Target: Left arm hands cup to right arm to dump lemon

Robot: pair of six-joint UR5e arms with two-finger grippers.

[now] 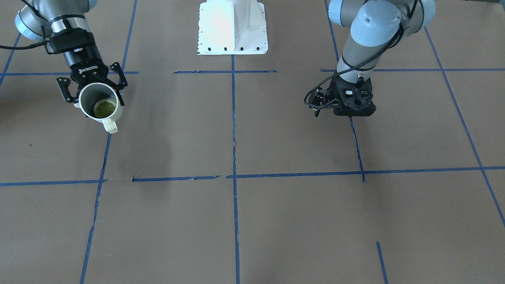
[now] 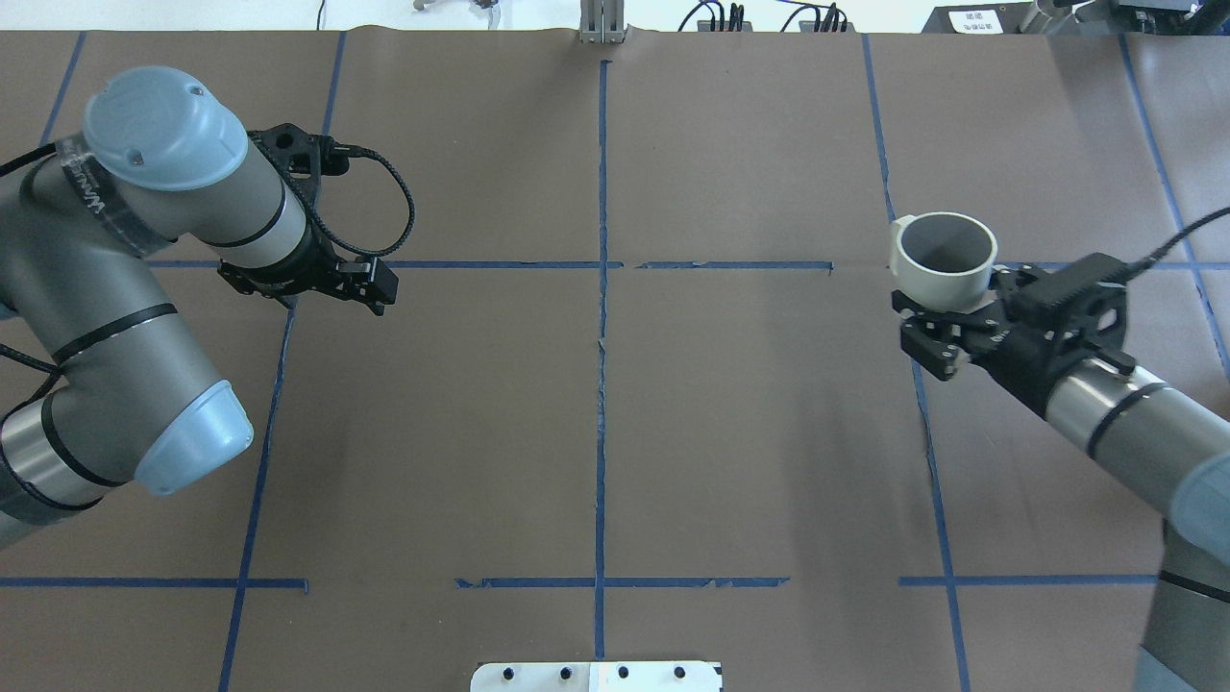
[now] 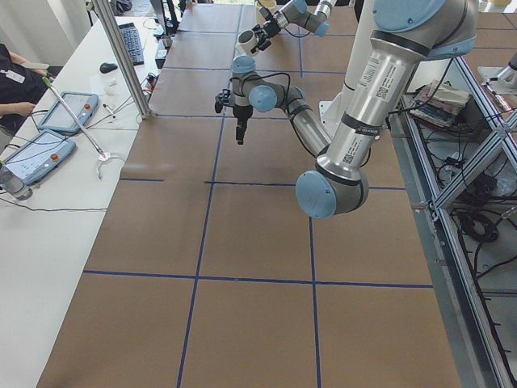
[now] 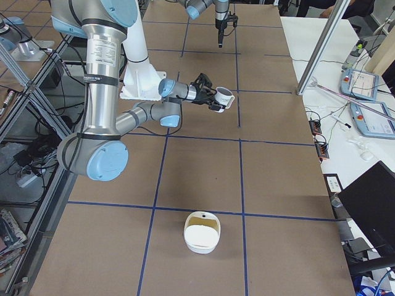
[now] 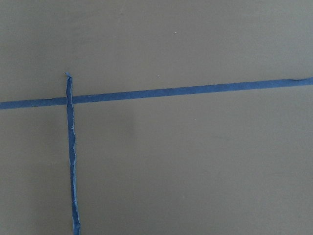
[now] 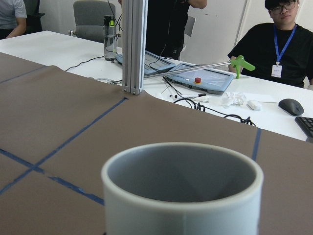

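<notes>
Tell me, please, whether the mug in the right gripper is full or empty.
Not empty: the front-facing view looks into the tilted mug, and a yellow-green lemon lies inside it.

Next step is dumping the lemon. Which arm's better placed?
Right. Its pincer is clamped around the white mug, with the lemon inside, held above the table. The left pincer holds nothing and sits far off on the other side.
</notes>
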